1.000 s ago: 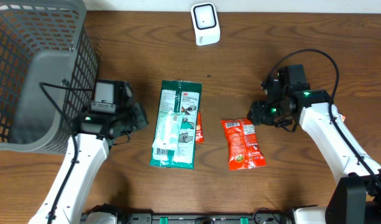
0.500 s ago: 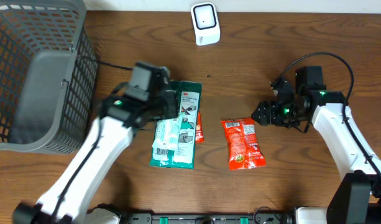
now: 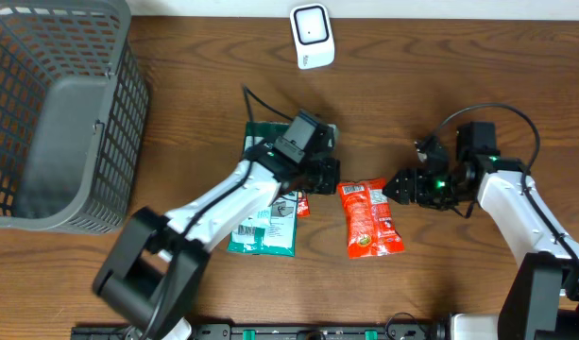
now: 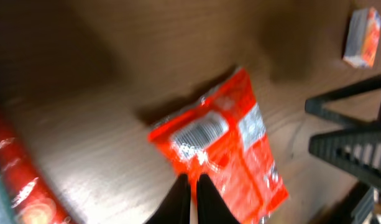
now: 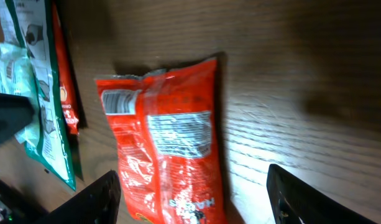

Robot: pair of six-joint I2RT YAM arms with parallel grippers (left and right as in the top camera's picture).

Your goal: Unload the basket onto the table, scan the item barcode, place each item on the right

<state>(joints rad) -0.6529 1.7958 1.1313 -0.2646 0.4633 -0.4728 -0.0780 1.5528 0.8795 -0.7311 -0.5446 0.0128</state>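
Reaching over green packet (image 3: 263, 236), left pincer (image 4: 191, 183) closed beside red bag (image 3: 369, 222)

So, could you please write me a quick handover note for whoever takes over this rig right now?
Left gripper: shut, empty, by the upper left corner of the red snack bag.
Right gripper: open, empty, beside the bag's right edge.
The bag lies flat on the table, barcode facing up; white scanner at the far edge.
Done: bag not yet lifted.
Left: grasp it, show the barcode to the scanner.
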